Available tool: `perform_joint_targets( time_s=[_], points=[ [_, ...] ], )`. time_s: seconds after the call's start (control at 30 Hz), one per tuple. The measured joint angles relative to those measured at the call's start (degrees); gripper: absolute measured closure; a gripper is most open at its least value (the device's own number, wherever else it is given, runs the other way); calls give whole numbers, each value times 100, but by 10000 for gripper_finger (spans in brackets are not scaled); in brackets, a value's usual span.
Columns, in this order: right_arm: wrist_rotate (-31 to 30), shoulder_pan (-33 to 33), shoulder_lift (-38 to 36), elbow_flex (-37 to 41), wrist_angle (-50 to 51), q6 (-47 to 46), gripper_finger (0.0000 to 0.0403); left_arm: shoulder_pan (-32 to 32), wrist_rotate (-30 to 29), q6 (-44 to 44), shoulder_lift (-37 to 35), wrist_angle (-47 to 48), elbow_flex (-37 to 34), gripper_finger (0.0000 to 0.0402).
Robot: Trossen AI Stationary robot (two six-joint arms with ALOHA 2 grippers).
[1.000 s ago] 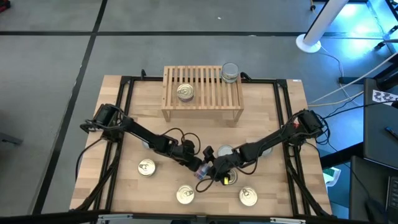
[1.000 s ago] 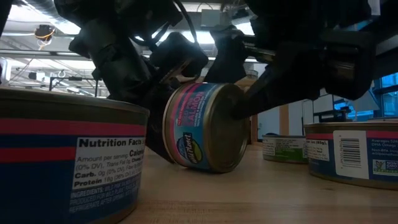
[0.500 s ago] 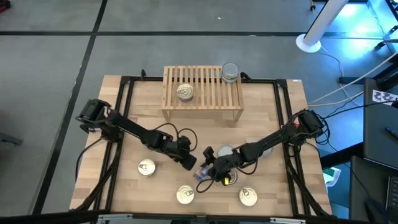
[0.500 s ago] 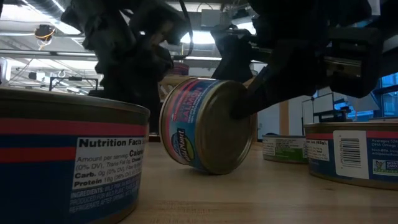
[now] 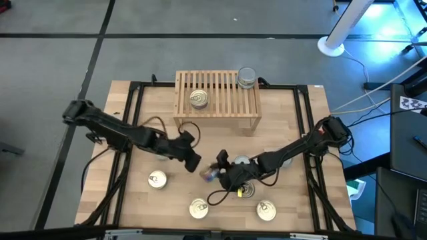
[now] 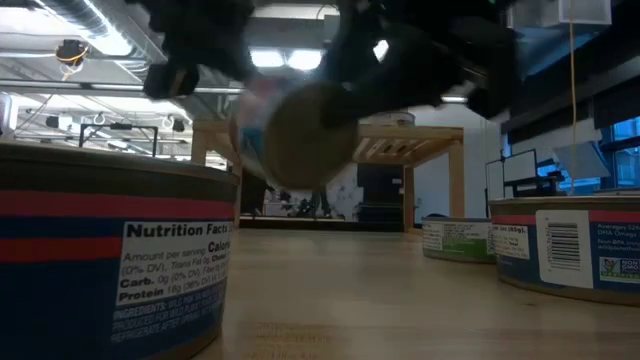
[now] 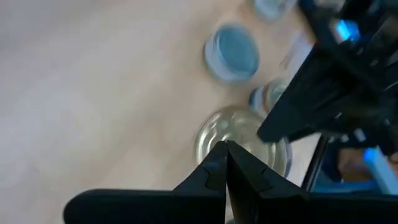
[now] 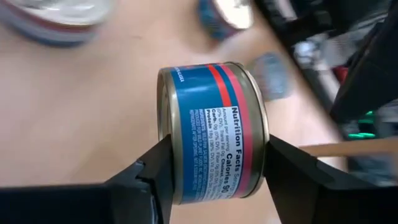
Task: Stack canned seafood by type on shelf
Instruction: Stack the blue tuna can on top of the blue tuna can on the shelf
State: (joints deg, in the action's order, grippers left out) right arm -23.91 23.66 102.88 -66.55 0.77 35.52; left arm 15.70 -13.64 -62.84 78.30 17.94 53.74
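Right gripper holds a tin on its side, lifted clear of the table.

The right gripper point(image 8: 214, 171) has its fingers point(image 8: 155, 168) clamped on both flat ends of a blue-and-red tin point(image 8: 211, 127), mid-frame in the high view. The left gripper point(image 5: 191, 160), fingers pressed together and empty, sits just left of it. The shelf point(image 5: 217, 100) at upper centre carries a gold-lidded tin point(image 5: 198, 99) and a grey-lidded tin point(image 5: 246, 77); other tins point(image 5: 157, 179) lie along the lower table point(image 5: 293, 113).

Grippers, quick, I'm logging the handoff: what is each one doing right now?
Left end effector: closed, empty, hanging over the table.
Right end effector: closed on a blue-and-red can, lifted off the table.
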Motion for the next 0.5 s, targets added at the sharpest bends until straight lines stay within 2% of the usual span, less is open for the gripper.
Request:
perform_joint_targets(
  time_s=[0.3, 0.4, 0.5],
  points=[
    [-2373, -54, -47, -774, -164, 2311, 206, -5, -1228, 1105, -1392, -51, 0, 400],
    [-2806, -209, -52, -918, -446, 3031, 206, 4, -1568, 1501, -1687, -128, 2, 400],
    [-2900, -467, -52, -1014, -703, 3536, 207, 4, -1784, 1812, -1851, -142, 2, 400]
  ],
)
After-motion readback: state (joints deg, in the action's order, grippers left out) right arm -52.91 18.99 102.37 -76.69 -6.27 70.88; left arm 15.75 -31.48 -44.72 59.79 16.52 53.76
